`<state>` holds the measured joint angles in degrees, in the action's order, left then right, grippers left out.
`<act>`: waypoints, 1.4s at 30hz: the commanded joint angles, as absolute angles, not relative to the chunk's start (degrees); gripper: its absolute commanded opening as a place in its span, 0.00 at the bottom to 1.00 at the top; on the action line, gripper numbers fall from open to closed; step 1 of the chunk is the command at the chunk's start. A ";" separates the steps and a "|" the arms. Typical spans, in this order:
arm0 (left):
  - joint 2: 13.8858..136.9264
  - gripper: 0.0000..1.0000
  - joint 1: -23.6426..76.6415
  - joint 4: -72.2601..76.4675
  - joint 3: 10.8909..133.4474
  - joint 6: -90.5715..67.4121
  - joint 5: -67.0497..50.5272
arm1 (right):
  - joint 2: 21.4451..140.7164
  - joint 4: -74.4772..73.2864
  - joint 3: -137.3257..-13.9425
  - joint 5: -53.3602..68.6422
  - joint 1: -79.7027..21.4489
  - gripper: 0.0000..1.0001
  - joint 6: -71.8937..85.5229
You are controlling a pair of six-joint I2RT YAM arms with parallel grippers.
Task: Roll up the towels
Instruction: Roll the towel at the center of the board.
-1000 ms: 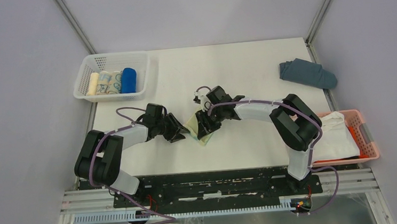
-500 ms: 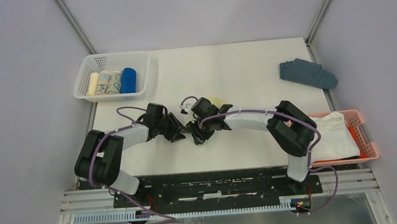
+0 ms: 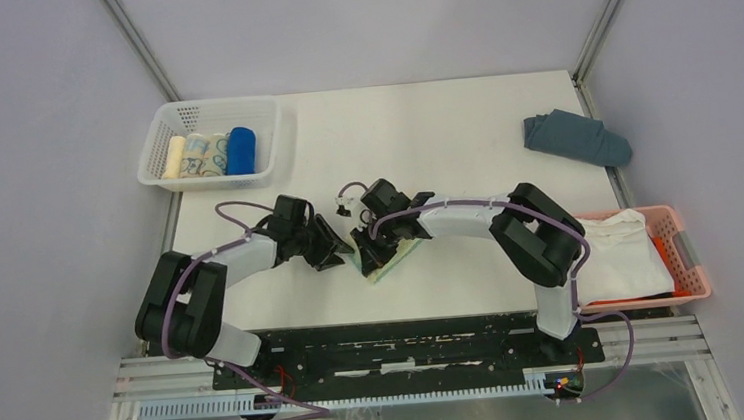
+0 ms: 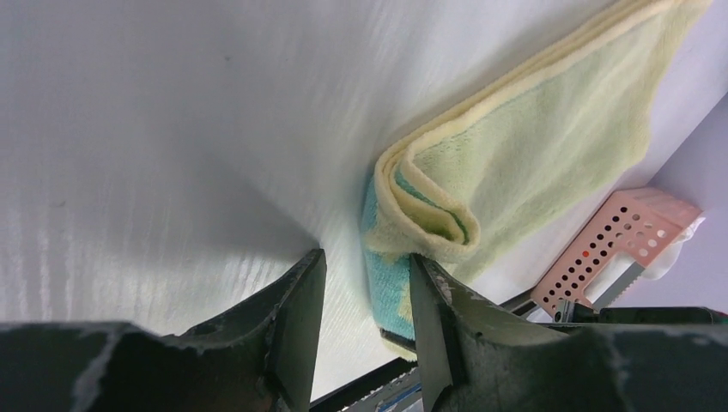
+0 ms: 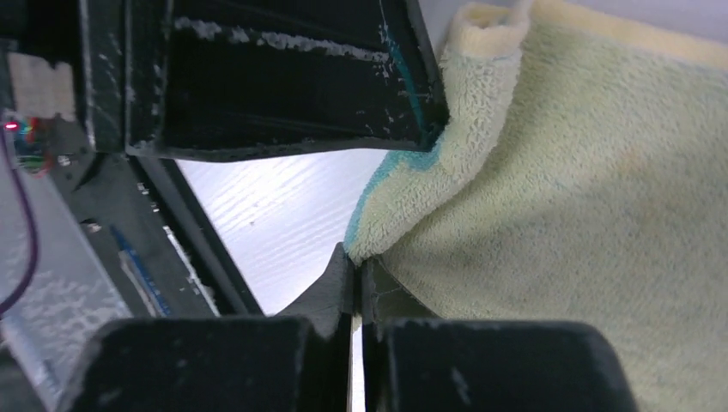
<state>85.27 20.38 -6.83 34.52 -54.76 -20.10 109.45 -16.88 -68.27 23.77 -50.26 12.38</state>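
At mid-frame the soft terry towel (image 4: pixel 549 146) is pale yellow with teal-green patches. In the white lattice plastic basket (image 3: pixel 209 103), upper left, the rolled cloth towel (image 3: pixel 241 150) is royal blue. Upper right, the folded cloth (image 3: pixel 576 138) is slate grey-blue.

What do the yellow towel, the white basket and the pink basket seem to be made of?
The yellow towel looks like soft terry cloth: matte, fuzzy pile, folded softly, with teal patches. The white basket and the pink basket look like moulded plastic, smooth and faintly shiny, with regular rows of holes in their walls.
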 commanded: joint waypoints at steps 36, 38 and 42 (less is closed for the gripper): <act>96.67 0.53 22.19 -8.73 37.84 -56.72 -11.88 | 104.59 -3.25 -56.20 32.00 -41.43 0.46 23.98; 97.55 0.53 22.23 -8.57 37.65 -56.92 -11.83 | 102.31 -6.53 -56.45 27.20 -43.27 0.48 21.18; 99.11 0.52 22.19 -7.48 37.02 -57.78 -12.33 | 98.84 -10.50 -56.50 16.68 -47.57 0.49 17.54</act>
<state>93.80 22.00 -2.70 40.49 -58.15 -21.21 103.46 -5.08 -56.69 29.41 -43.51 23.33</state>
